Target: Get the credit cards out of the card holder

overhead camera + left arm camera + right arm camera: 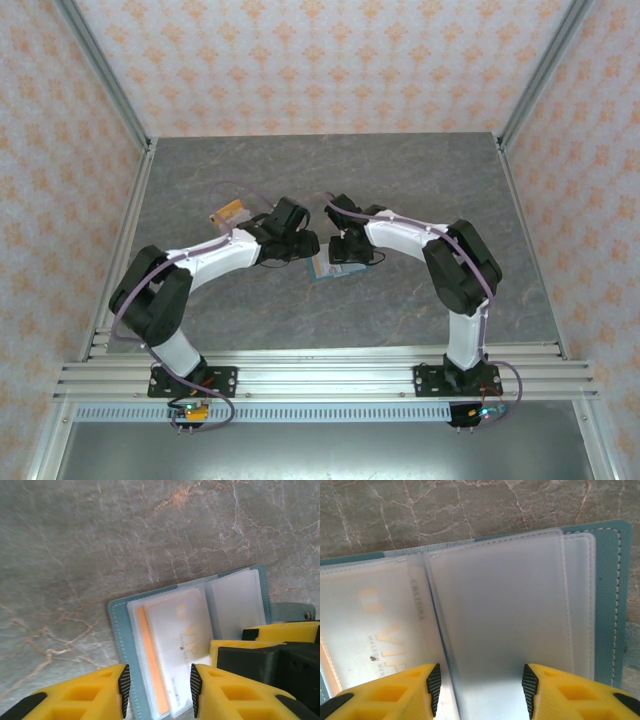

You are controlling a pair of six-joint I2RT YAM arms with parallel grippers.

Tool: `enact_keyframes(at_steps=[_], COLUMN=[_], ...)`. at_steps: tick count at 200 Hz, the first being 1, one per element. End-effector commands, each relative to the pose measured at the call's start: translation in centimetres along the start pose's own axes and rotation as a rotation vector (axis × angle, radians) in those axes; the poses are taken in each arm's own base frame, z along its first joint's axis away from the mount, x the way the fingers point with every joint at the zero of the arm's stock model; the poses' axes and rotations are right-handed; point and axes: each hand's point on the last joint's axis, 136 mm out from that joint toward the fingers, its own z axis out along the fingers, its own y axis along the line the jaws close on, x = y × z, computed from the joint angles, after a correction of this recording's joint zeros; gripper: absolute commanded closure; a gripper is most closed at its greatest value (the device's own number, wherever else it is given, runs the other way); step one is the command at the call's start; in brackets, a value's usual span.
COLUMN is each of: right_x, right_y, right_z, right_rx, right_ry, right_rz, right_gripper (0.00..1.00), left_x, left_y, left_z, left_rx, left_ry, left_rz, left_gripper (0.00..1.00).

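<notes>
The teal card holder (120,630) lies open on the table, and from above it shows between the two grippers (322,266). Its frosted pockets hold credit cards: an orange-tan one (150,665) and a pale one with gold lettering (182,635). My left gripper (160,692) is open, its pads standing on either side of the left-hand pockets. My right gripper (481,690) is open over the right-hand frosted pocket (500,610), and its yellow fingers (235,647) show in the left wrist view. The pale card (370,625) lies to its left.
A small orange-tan flat thing (231,211) lies on the grey marbled table (420,180) behind the left arm. Patterned walls and metal rails close in the table on three sides. The holder's closing tab (295,612) sticks out at its far end.
</notes>
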Motion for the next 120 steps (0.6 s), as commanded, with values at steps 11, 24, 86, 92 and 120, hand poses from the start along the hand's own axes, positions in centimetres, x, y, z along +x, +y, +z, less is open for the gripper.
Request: enact_keyframes(at_steps=[11,24,86,92,120], right_x=[1.3,1.4,1.4,1.5,1.5], right_y=[-1.4,-1.4,-1.7,-1.7,-1.8], right_z=[2.0,2.0,2.1,2.2,2.2], right_rx=[0.025,0.026,0.038,0.040,0.044], right_ry=[0.052,0.052,0.049,0.049,0.048], right_rz=[0.013,0.012,0.011,0.011,0.009], right_gripper=[0.51,0.51,0.53,0.53,0.53], left_x=[0.6,0.8,1.6,1.8,1.9], left_y=[-1.5,-1.5,0.4,0.6,0.3], left_z=[2.0,2.5,3.7,3.8,4.2], left_rx=[0.090,0.096,-0.003,-0.007,0.002], left_ry=[0.048,0.058,0.088,0.092,0.115], left_rz=[-0.122,-0.141,-0.177,-0.181,-0.182], left_gripper=[0.66,0.67,0.70,0.70,0.70])
